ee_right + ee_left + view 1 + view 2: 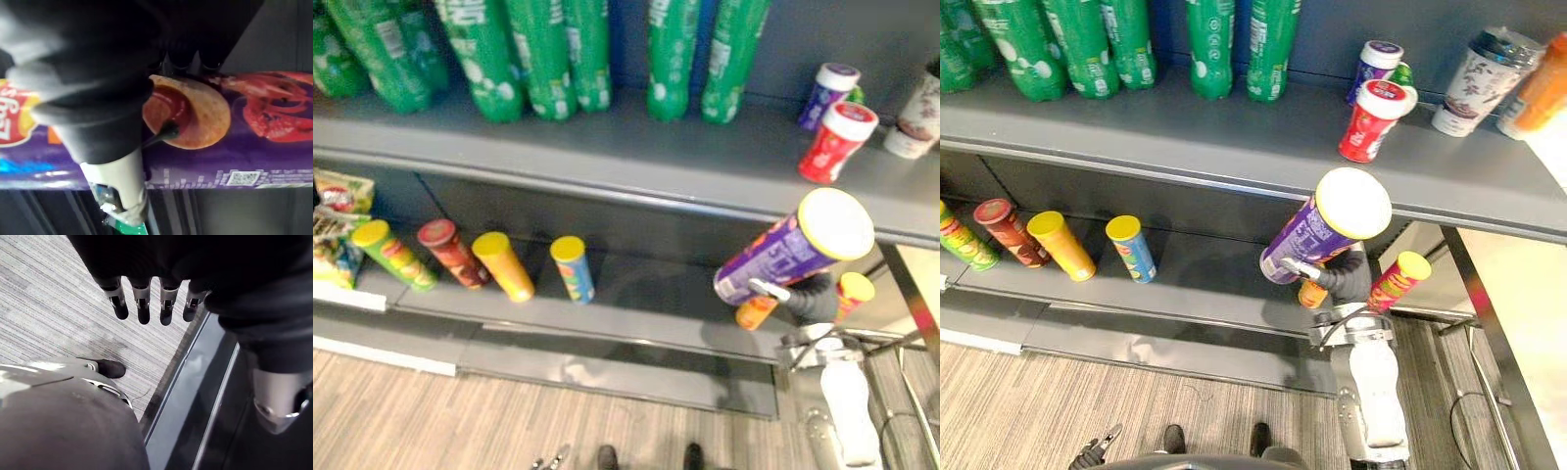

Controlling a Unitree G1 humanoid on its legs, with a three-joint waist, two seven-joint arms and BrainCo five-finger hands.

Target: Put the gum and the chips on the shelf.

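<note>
My right hand (1348, 279) is shut on a purple chips can (1316, 235) with a pale yellow-rimmed lid. It holds the can tilted, lid up, in front of the upper shelf's (636, 162) front edge and above the lower shelf (646, 308). In the right wrist view the fingers wrap the can's (254, 132) side. A red gum bottle (835, 143) with a white cap stands on the upper shelf at the right, a purple one (829, 92) just behind it. My left hand (143, 303) hangs low over the floor with straight fingers and holds nothing.
Green bottles (543, 59) line the back of the upper shelf, and cups (1477, 80) stand at its right end. Several chips cans (504, 264) stand on the lower shelf, with snack bags (337, 230) at far left. Two more cans (1398, 279) sit behind my right hand.
</note>
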